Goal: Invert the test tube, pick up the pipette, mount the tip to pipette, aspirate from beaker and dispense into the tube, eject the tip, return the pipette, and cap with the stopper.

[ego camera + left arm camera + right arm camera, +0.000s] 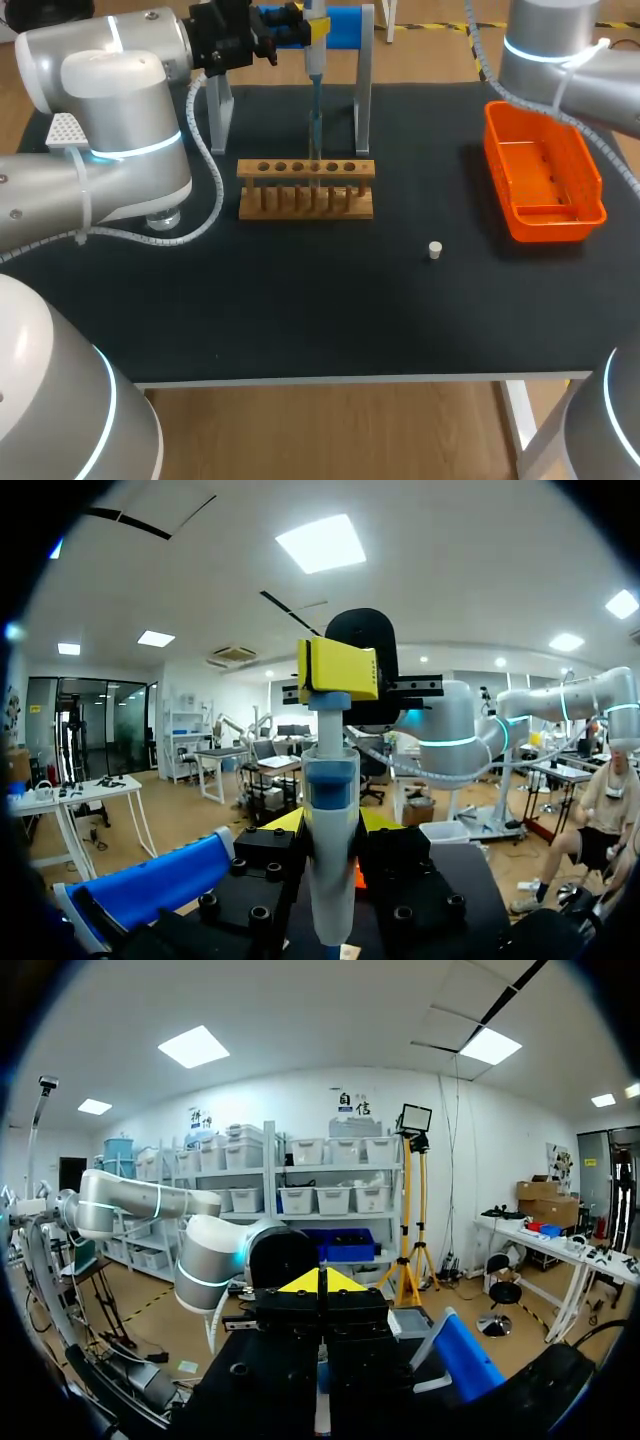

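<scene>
Left wrist view, left pincer [330, 823] pinching upright pipette [331, 780], right pincer [320, 1281] tips pressed together

Twin silver-grey arms, cyan-ringed

The left pincer [332, 825] and right pincer [320, 1282] are black blocks with round bolts and yellow tips. Behind them, the left arm [110, 130] and right arm [560, 45] are smooth rounded shells with glowing cyan joint bands, each trailing white spiral-wrapped cable [210, 170] held by zip ties.
</scene>
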{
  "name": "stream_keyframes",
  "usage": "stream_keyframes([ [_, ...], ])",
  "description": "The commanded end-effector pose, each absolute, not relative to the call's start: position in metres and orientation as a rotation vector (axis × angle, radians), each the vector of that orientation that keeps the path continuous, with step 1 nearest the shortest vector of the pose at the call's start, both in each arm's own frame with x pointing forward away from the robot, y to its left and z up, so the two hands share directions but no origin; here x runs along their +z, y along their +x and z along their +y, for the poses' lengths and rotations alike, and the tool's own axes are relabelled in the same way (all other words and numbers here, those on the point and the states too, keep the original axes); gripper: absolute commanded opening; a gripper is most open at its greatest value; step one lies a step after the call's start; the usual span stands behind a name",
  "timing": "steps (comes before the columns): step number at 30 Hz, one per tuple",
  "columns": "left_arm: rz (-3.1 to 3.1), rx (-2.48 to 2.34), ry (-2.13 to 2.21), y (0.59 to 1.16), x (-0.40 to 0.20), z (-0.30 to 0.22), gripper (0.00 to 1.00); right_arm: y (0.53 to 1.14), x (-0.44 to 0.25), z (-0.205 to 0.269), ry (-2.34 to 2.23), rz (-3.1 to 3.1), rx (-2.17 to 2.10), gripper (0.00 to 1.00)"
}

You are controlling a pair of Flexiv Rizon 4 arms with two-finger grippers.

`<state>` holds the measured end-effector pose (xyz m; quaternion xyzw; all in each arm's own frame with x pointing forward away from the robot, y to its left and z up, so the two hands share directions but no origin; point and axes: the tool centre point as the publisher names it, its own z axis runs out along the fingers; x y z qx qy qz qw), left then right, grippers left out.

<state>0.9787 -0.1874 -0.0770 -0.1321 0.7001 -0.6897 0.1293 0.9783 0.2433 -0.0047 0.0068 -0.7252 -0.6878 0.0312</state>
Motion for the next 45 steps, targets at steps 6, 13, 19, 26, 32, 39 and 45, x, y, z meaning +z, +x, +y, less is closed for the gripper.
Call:
stream_keyframes([
  [6,2.031,-2.006,-0.384,0.979,-0.077,-0.189,0.0,0.979,-0.007,0.245,0.02,-2.217,-2.114,0.0],
  [13,2.031,-2.006,-0.384,0.979,-0.077,-0.189,0.0,0.978,-0.008,0.245,0.017,-2.211,-2.11,0.0],
  [19,2.031,-2.006,-0.384,0.979,-0.077,-0.189,0.0,0.976,-0.01,0.245,0.019,-2.221,-2.097,0.0],
  [26,2.031,-2.006,-0.384,0.979,-0.077,-0.189,0.0,0.974,-0.016,0.242,0.005,-2.237,-2.086,0.0],
  [32,2.031,-2.006,-0.384,0.979,-0.077,-0.189,0.0,0.971,-0.022,0.238,-0.021,-2.232,-2.088,0.0],
  [39,2.031,-2.006,-0.384,0.979,-0.077,-0.189,0.0,0.968,-0.03,0.236,-0.044,-2.225,-2.082,0.0],
  [45,2.031,-2.006,-0.384,0.979,-0.077,-0.189,0.0,0.966,-0.037,0.234,-0.065,-2.219,-2.075,0.0],
])
